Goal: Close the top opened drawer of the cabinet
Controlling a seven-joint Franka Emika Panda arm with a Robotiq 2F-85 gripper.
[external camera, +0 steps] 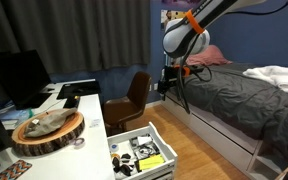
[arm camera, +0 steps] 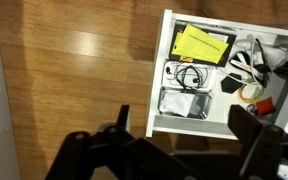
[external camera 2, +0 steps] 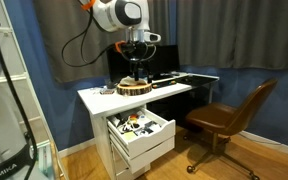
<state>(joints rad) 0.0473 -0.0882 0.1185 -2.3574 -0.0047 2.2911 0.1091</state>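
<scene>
White desk (external camera 2: 174,88), on it a round bark-edged wooden slab (external camera 2: 135,87) and a dark monitor (external camera: 19,78).

Hand (arm camera: 180,118) aloft (jaws wide apart)

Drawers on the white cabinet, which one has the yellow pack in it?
The top drawer, right under the desktop; the yellow pack lies among its black-and-white clutter.

Both exterior views are low-res and soft, with even, dimmish indoor light. In the wrist view there is a glare patch on the wood floor (arm camera: 84,45), the tool (arm camera: 179,128) is dark and blurred in the foreground, and the top opened drawer (arm camera: 162,60) is bright and slightly overexposed.
</scene>
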